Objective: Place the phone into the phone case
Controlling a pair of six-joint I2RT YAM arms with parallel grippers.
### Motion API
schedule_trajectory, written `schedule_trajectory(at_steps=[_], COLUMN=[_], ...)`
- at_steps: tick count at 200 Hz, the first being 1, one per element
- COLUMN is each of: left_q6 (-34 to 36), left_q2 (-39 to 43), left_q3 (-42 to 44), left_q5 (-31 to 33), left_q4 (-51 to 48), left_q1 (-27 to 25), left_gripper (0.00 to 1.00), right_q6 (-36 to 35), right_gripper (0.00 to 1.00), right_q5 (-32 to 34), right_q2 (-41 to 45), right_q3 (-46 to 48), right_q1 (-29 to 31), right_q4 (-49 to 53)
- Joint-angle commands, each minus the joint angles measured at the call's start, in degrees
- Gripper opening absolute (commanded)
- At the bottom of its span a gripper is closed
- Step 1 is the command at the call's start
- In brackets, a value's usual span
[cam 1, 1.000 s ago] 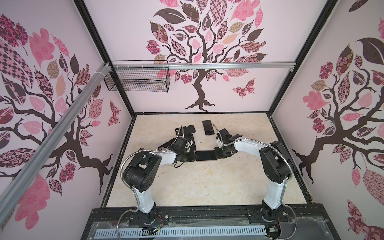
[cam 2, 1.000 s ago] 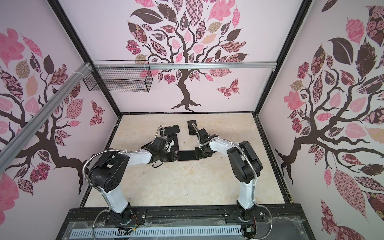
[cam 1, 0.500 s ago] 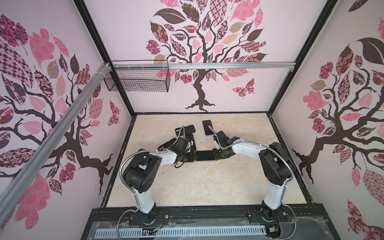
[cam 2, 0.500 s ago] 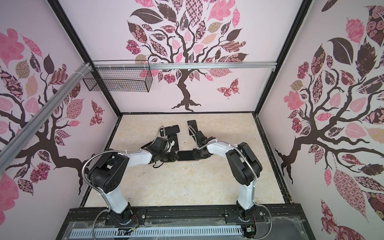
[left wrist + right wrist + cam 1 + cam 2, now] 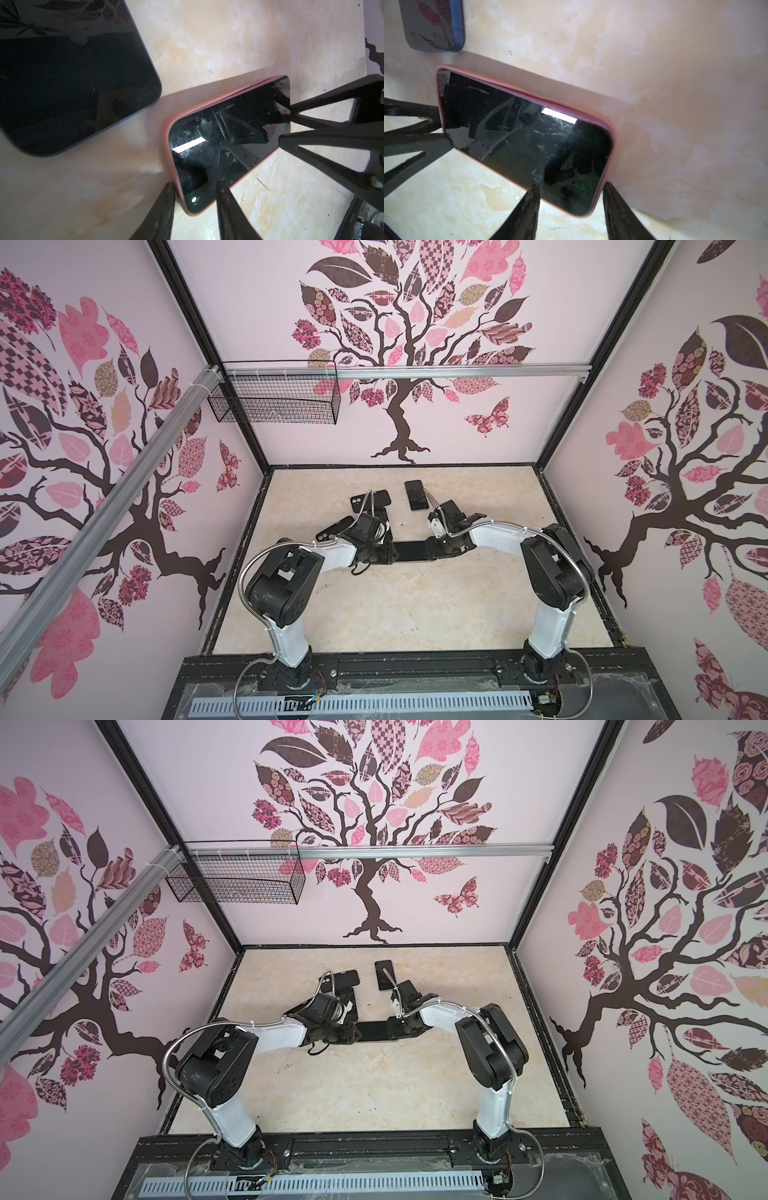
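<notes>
Looking across the table point(image 5: 374, 614), you find the phone point(image 5: 411, 551) flat in its pink phone case point(image 5: 165, 141), long axis running arm to arm. The left gripper point(image 5: 195, 184) and right gripper point(image 5: 571, 185), jaws parted, each straddle one end, equally near.

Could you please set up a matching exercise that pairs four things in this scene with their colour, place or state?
Things:
1. phone case
2. phone
3. wire basket
4. table

Descriptions:
A. hangs from the rail
B. pink
C. beige, marbled
D. dark glossy screen, facing up

Pairs: 1-B; 2-D; 3-A; 4-C
</notes>
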State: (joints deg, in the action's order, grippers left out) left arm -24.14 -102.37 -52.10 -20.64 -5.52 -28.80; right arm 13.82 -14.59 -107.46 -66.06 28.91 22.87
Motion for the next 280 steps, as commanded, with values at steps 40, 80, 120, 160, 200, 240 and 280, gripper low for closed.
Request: schedule_trajectory(at_steps=[40, 80, 120, 160, 200, 240, 280], left_q6=[0.91, 0.01, -1.15, -4.57, -4.92, -5.41, -3.79], left_q2=[-1.65, 0.91, 6.44, 13.56, 18.92, 22.10, 22.25], left_q3=[-1.24, 2.70, 7.83, 14.90, 18.98, 16.77, 11.74], left_q5=[-1.58, -4.07, -2.92, -2.25, 0.09, 5.32, 6.88], left_q4=[-4.58, -3.52, -4.86, -6.08, -9.30, -12.71, -13.28], left_q1=[0.25, -0.04, -2.35, -3.40, -3.89, -3.82, -3.86], left_gripper=[0.29, 0.24, 0.21, 0.22, 0.25, 0.33, 0.34], right_q6=[-0.68, 0.06, 4.11, 7.58, 7.56, 5.93, 4.99], right_gripper=[0.46, 0.34, 0.31, 0.31, 0.31, 0.33, 0.32], right_q5=[-4.44, -5.21, -4.05, -3.59, -1.12, 2.04, 0.81], right_q2=[-3.58, -0.01, 6.12, 12.97, 17.66, 19.29, 18.30], right_q3=[2.36, 7.79, 14.65, 21.24, 23.38, 19.13, 14.73], right_q1=[-0.45, 2.05, 6.92, 8.70, 8.69, 8.49, 6.50], right_q4=[1.67, 0.62, -1.41, -2.83, -0.77, 3.56, 3.75])
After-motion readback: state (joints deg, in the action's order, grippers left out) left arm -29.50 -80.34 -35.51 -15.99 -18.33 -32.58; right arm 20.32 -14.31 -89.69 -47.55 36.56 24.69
